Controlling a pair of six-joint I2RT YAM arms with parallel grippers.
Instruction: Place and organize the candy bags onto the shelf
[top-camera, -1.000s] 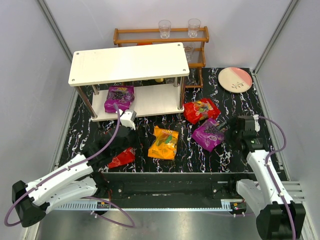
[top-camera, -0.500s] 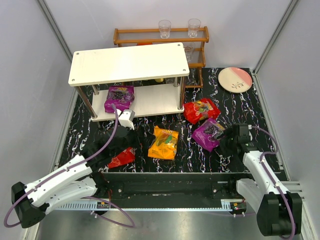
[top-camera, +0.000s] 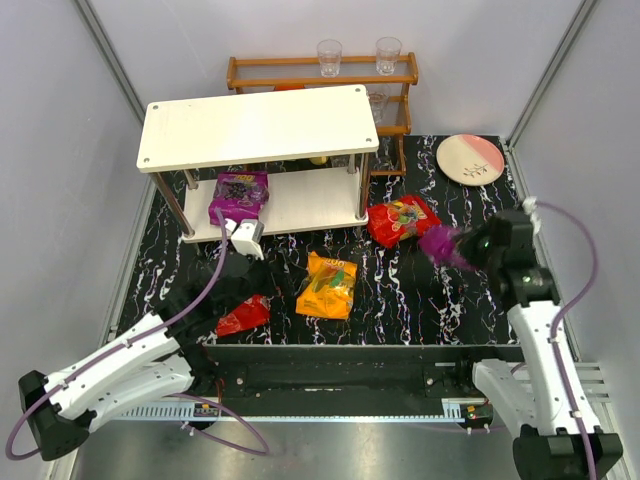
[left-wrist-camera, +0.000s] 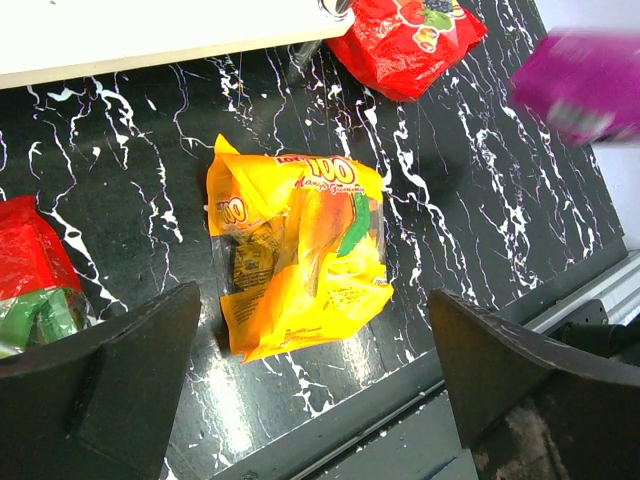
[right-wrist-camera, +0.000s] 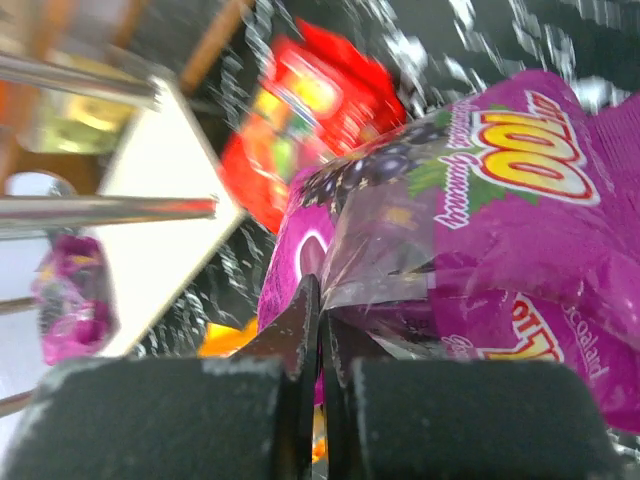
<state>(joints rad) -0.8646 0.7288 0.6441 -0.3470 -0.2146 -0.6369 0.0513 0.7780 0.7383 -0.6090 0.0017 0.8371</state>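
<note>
I've got the right gripper (right-wrist-camera: 318, 330), jaws pinched tight on a purple candy bag (right-wrist-camera: 470, 240), red bag (right-wrist-camera: 305, 115) blurry behind it.

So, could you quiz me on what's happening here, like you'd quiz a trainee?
1. True or false: the right fingers are shut on a purple candy bag.
2. Which bag lies on the shelf's lower board? A orange, B purple, C red.
3. How many candy bags lie on the table?
Key: 1 true; 2 B, the second purple bag; 3 three, the orange bag and two red bags.
</note>
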